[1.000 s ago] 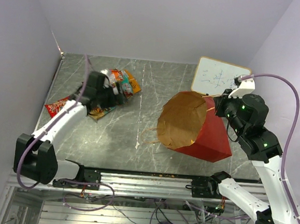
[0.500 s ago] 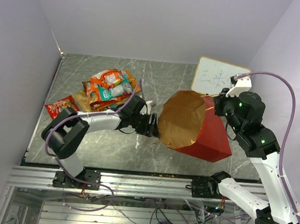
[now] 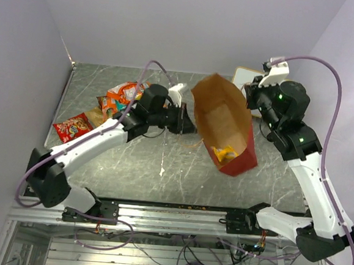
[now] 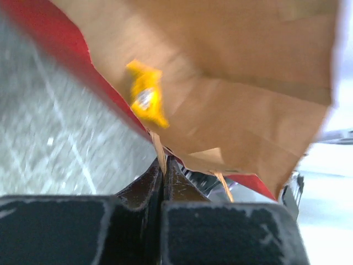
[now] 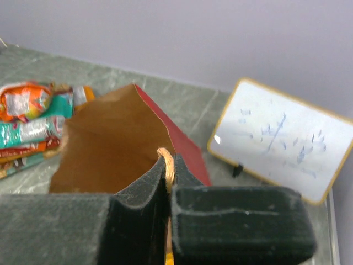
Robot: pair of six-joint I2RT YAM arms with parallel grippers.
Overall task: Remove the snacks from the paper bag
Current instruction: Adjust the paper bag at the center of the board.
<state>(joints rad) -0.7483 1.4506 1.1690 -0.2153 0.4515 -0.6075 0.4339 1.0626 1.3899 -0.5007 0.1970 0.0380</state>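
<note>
Grey stone table (image 3: pixel 162 165) | snacks (image 3: pixel 121 97) piled at upper left, one red packet (image 3: pixel 73 126) apart | left gripper (image 3: pixel 186 126) pinching orange cord (image 4: pixel 160 154) | paper bag (image 3: pixel 224 112) in the middle, mouth open, yellow chip bag (image 3: pixel 224 153) inside | right gripper (image 3: pixel 251 95) pinching other cord (image 5: pixel 167 164) | white board (image 3: pixel 241 76) at upper right, behind bag

The paper bag (image 3: pixel 221 111) is matt kraft; the snacks (image 3: pixel 120 93) look glossy.
</note>
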